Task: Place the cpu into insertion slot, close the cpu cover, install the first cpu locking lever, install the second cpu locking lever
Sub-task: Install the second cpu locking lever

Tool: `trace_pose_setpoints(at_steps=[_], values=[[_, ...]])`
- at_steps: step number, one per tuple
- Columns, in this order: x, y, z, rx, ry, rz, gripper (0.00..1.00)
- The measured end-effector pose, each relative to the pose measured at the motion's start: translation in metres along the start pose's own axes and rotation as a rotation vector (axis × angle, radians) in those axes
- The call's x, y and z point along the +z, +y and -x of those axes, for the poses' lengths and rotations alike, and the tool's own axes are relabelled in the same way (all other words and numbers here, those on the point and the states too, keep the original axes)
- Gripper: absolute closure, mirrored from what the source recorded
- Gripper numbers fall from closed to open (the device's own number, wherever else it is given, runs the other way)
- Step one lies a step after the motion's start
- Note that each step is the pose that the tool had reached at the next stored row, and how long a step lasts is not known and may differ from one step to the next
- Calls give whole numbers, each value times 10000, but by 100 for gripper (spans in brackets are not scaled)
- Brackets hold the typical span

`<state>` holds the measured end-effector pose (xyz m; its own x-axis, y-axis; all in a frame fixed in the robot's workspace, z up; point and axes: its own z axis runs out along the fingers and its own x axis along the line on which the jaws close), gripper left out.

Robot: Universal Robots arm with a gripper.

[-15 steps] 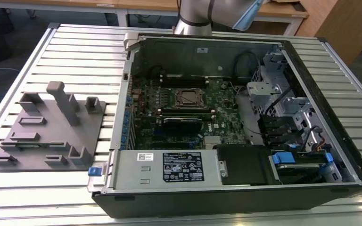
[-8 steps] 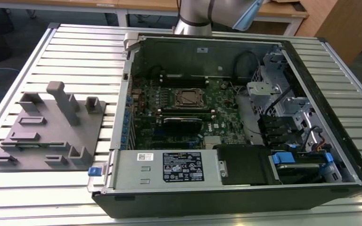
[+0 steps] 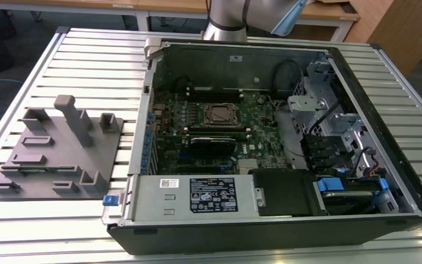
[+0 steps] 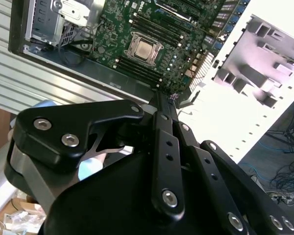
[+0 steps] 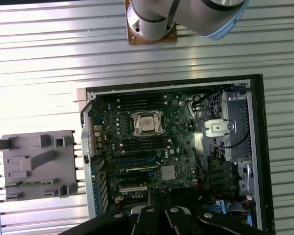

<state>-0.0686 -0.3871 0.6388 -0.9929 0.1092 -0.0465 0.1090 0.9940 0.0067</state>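
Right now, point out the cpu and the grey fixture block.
the cpu (image 5: 147, 123), first wrist view, middle of its silver top.
the grey fixture block (image 5: 44, 175), first wrist view, its flat base.

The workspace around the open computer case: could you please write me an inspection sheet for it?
Surface: slatted metal table, carrying the open computer case.
Job's things: cpu sits in the insertion slot; cpu cover lies flat around it; lever positions too small to judge.
Clutter: grey fixture block at the exterior view's left of the case.
Gripper: gripper shut, empty, high above the case.
Cables: black cables inside the case.
Surroundings: wooden desks behind.
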Motion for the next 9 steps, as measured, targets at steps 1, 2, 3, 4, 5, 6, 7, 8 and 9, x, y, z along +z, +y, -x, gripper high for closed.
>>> trace_pose_setpoints(at_steps=[1,2,3,4,5,6,7,8,9], values=[[9,0,0,0,0,4,89],[18,0,-1,1,1,10,89],[27,0,-1,1,2,16,89],[33,-1,-2,1,2,20,89],[39,0,-2,1,2,22,89],[44,0,-2,1,2,24,89],[50,0,-2,2,3,26,89],[56,0,-2,1,4,28,89],[64,0,-3,1,4,32,89]])
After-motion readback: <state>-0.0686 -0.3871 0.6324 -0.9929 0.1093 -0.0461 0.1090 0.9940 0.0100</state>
